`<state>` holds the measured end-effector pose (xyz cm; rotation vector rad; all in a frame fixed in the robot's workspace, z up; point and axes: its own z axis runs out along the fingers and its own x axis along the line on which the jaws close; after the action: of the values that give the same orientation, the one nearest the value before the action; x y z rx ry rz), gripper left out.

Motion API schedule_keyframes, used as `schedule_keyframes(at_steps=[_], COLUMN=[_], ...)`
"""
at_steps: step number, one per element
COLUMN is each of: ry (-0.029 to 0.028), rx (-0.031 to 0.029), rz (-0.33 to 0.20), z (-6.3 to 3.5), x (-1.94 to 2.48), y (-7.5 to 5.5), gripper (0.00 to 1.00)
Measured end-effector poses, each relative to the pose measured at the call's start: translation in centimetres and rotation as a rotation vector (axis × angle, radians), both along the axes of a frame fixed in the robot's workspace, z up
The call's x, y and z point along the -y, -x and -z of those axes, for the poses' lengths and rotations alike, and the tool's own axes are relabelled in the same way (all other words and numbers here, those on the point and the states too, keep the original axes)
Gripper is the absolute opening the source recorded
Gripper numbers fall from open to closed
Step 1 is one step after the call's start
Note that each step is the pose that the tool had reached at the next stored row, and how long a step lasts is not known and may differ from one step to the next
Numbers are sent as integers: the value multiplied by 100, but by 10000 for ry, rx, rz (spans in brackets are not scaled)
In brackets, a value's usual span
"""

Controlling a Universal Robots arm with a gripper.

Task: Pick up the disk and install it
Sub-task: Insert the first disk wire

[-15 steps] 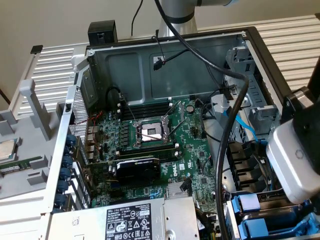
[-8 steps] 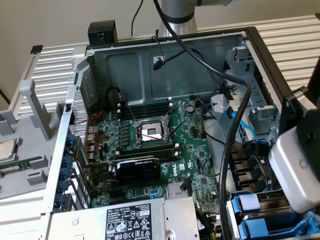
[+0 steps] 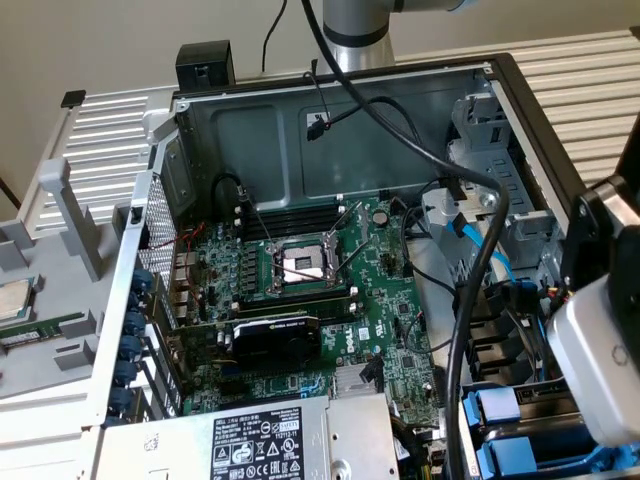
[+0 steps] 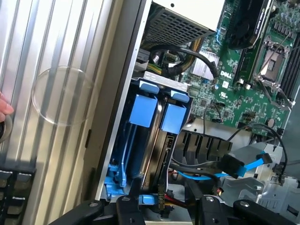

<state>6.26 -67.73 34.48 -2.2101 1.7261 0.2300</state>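
Since I'm going left to right across the exterior view: way over on that view's left sits the little square processor chip (image 3: 12, 298) in a grey tray on the ribbed worktop (image 3: 110, 120), which isn't my business today. Next comes the open PC case (image 3: 150, 215), with the motherboard (image 3: 390, 300) and its empty CPU socket (image 3: 303, 265) in the middle. The graphics card (image 3: 275, 340) is just below that and the big grey power supply (image 3: 260, 440) is at the near edge. In the case's corner on that view's right, two blue carriers (image 3: 500, 408) sit side by side, and my arm hangs right above them. From the wrist view, the disk (image 4: 154, 150) looks to me like the metal slab standing on edge down in that bay, blue frame around it, directly in front of my hand (image 4: 164, 211). Honestly I can't tell whether my hand is clamped on it or just hovering loose, so no claims there. Handling-wise I'd guess it's dense and heavy for its size, totally rigid, with smooth metal flanks that could slip, and it won't forgive a knock. I'd hold it across the two long metal sides, not by the blue plastic tabs, since those probably flex. A thick black cable (image 3: 470, 330) drapes close by too, easy to snag.
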Motion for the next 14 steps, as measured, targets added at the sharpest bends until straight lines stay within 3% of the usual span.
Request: schedule_keyframes(at_steps=[4,7,10,14], ry=[-204,-303,-327,-327], rx=[-105,-199,-291,-310], rz=[-24,-50,-66,-74], z=[25,46,63,64], x=[28,44,44,45], y=[-13,-27,-45,-47], gripper=[49,49,49,49])
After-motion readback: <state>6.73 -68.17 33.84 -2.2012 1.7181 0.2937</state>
